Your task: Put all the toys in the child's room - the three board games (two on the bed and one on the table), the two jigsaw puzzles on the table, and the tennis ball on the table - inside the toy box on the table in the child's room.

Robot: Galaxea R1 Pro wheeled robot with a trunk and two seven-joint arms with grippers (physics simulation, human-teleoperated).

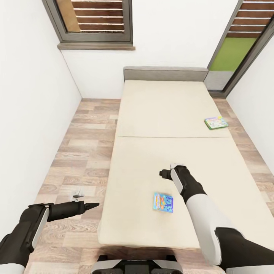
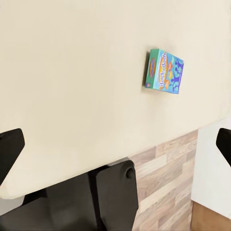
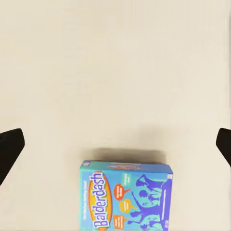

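Along the middle of the room the bed [image 1: 167, 125] runs from the robot's base to a grey headboard [image 1: 165, 73] at the far wall, its beige mattress mostly bare. Wood floor [image 1: 82, 152] lies open along the bed's left side up to the white wall; a narrower strip shows on the right. Near the bed's right edge, well up toward the headboard, lies a green and white game [image 1: 216, 122], its print too small to read. Close to the foot lies a blue box [image 1: 163, 202] reading "Balderdash" [image 3: 126, 197], flat, clear of every edge. The right gripper [image 1: 172, 168] hangs over the mattress just beyond it, fingers spread wide and empty. The left gripper [image 1: 82, 201] is over the floor beside the bed, likewise wide apart, holding nothing.
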